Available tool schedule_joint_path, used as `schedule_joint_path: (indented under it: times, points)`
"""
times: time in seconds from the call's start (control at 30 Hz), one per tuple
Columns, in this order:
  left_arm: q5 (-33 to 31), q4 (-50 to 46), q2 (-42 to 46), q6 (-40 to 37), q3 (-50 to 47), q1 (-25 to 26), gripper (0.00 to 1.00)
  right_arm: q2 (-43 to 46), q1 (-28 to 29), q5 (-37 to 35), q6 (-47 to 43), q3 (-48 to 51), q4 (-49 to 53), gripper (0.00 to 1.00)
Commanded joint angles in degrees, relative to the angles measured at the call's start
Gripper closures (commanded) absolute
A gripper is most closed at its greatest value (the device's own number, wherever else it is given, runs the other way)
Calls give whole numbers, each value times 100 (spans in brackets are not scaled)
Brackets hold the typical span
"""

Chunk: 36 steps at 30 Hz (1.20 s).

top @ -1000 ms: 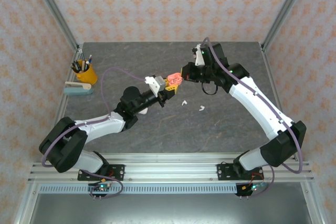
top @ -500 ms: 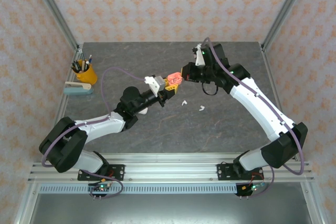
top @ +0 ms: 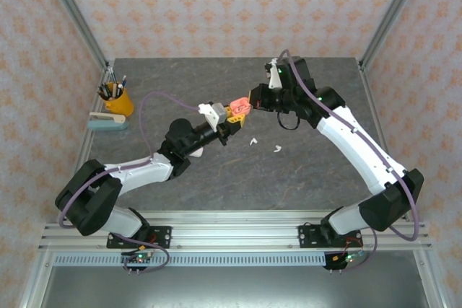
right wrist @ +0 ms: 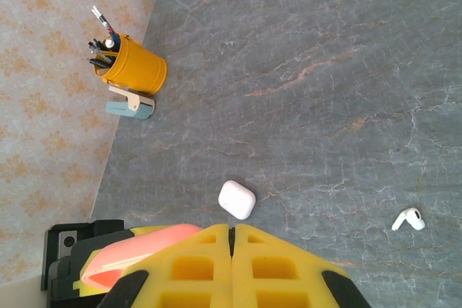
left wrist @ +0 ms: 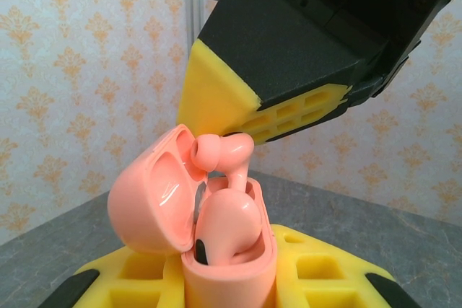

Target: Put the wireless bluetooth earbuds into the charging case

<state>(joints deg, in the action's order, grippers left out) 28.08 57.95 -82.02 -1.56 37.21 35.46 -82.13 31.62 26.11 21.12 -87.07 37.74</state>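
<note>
A coral-pink charging case (left wrist: 231,265) stands open, lid (left wrist: 148,203) tipped left, above the table. My left gripper (left wrist: 227,283) is shut on its base. One pink earbud (left wrist: 227,225) sits in the case. A second pink earbud (left wrist: 220,153) stands with its stem in the far slot, head up. My right gripper (top: 250,103) is shut, nothing visible between its jaws, and its yellow fingertips (left wrist: 216,99) rest on that earbud's head. From above, the case (top: 239,107) hangs between both grippers. Two white earbuds (top: 252,141) (top: 277,149) lie on the table.
A shut white case (right wrist: 237,199) and a white earbud (right wrist: 408,218) lie on the grey table below my right gripper (right wrist: 232,239). A yellow pencil cup (top: 118,99) and a teal stapler (top: 107,122) stand at the far left. Frame posts mark the back corners.
The right gripper is still at the pink case. The left arm and the case stay put.
</note>
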Motion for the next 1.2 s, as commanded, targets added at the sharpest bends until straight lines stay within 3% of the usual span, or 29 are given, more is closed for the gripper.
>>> schedule_joint_path:
  times: [0.0,0.43,0.57,0.67,0.83,1.17]
  points:
    - [23,146,-139,46,172,-22,100,83,181,100,100,-232,-70,99]
    - [-140,489,-390,31,43,-21,100,520,18,-1389,527,-65,-256,76]
    - [-180,699,-540,-1,-7,-22,100,694,-34,-1148,661,183,-421,62]
    - [-188,833,-651,7,5,-22,100,730,-33,-787,717,403,-496,56]
    - [-162,972,-813,24,74,-31,100,822,-33,-454,1041,936,-902,52]
    - [-66,965,-837,83,172,-31,100,674,-33,-476,1120,1277,-1284,54]
